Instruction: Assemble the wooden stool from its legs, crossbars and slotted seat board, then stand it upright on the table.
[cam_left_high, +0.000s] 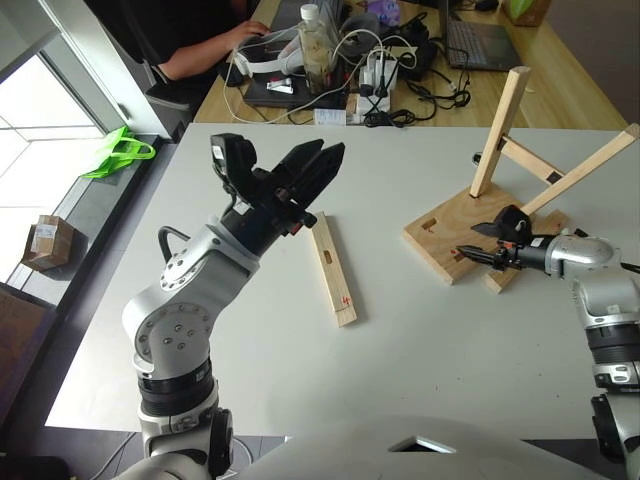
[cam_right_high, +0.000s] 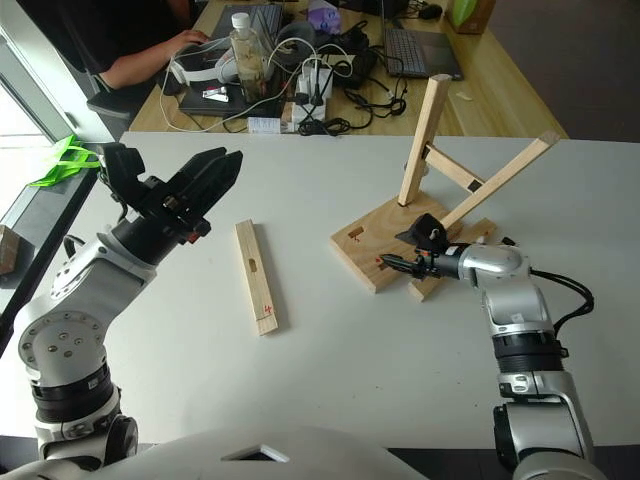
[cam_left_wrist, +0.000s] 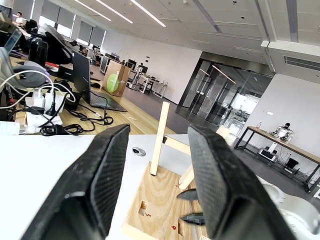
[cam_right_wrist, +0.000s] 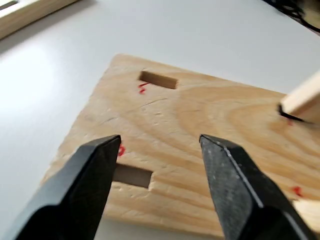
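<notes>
**Right gripper open over the seat board, left gripper raised and partly open**

From the head camera I saw the seat board (cam_left_high: 440, 240) lying flat on the white table (cam_left_high: 420, 350), right of centre in the frame. Two legs were seated in it: an upright leg (cam_left_high: 500, 130) rising toward the upper right, and a slanted leg (cam_left_high: 590, 165) leaning out to the right edge. A crossbar (cam_left_high: 530, 160) ran between the two. A loose leg (cam_left_high: 332, 268) lay flat on the table at mid-frame, well apart from the board, with a slot in its face and a red mark near its lower end.

My right gripper (cam_right_wrist: 160, 145) sat low at the board's lower right edge, its fingers spread and holding nothing. Its wrist camera showed the tips on either side of an empty slot (cam_right_wrist: 132, 175), with a second empty slot (cam_right_wrist: 157, 80) farther along the board.

My left gripper (cam_left_wrist: 160, 165) hung above the table at upper left of centre, fingers partly open and empty, pointing toward the board. A cluttered wooden desk (cam_left_high: 560, 70) stood beyond the table's far edge.
</notes>
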